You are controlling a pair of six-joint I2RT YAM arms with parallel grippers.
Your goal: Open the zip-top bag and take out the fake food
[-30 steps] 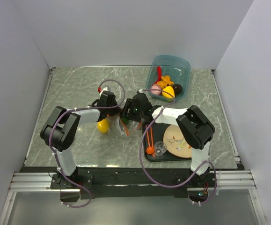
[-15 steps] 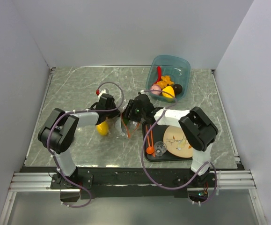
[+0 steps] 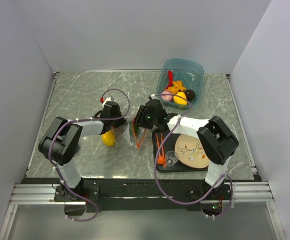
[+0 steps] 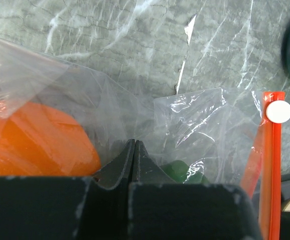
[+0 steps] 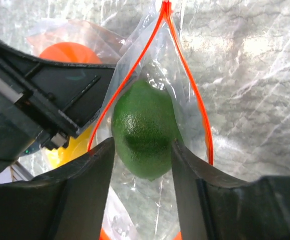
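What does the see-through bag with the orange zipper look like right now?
The zip-top bag is clear, crinkly plastic with an orange-red zip strip and a white slider. Its mouth gapes open. The left gripper pinches its film, and the right gripper is part open over the green lime inside. An orange piece shows through the plastic too.

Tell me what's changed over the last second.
The left tool drew slightly left and the right tool rose a little. The lemon slid slightly nearer. The tub and tray stayed put.
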